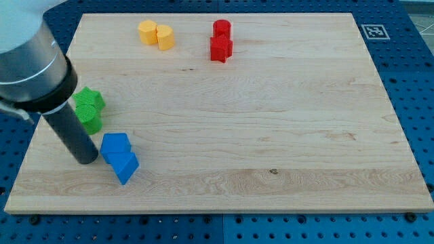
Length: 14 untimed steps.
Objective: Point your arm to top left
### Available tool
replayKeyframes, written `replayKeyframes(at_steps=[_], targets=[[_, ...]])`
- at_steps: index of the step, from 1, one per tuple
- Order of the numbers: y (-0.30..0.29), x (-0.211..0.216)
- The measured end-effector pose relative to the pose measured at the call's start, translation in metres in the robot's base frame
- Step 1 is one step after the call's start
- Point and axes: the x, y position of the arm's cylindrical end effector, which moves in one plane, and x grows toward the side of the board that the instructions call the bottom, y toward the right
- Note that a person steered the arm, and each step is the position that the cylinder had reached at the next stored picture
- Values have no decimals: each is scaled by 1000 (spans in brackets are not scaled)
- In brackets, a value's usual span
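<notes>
My dark rod comes in from the view's upper left, and my tip point(85, 160) rests on the wooden board point(271, 135) near its left edge. It stands just left of two blue blocks, an upper one point(115, 145) and a lower one point(123, 167), and looks close to touching the upper one. Two green blocks, a star-like one point(89, 100) and another point(89, 120) below it, sit right beside the rod, partly hidden by it. Two yellow blocks point(148, 31) point(165, 36) lie near the view's top left. Two red blocks point(222, 28) point(221, 49) lie at top centre.
A blue perforated base point(407, 74) surrounds the board. A black-and-white marker tag point(373, 31) sits off the board's top right corner.
</notes>
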Motion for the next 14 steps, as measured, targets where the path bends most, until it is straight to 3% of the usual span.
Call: replayKeyframes(at_steps=[2, 4, 7, 9, 10, 13, 14], targets=[[17, -1], [-24, -1], [-28, -5], [-107, -80], [-108, -105], [-50, -346], [-43, -351]])
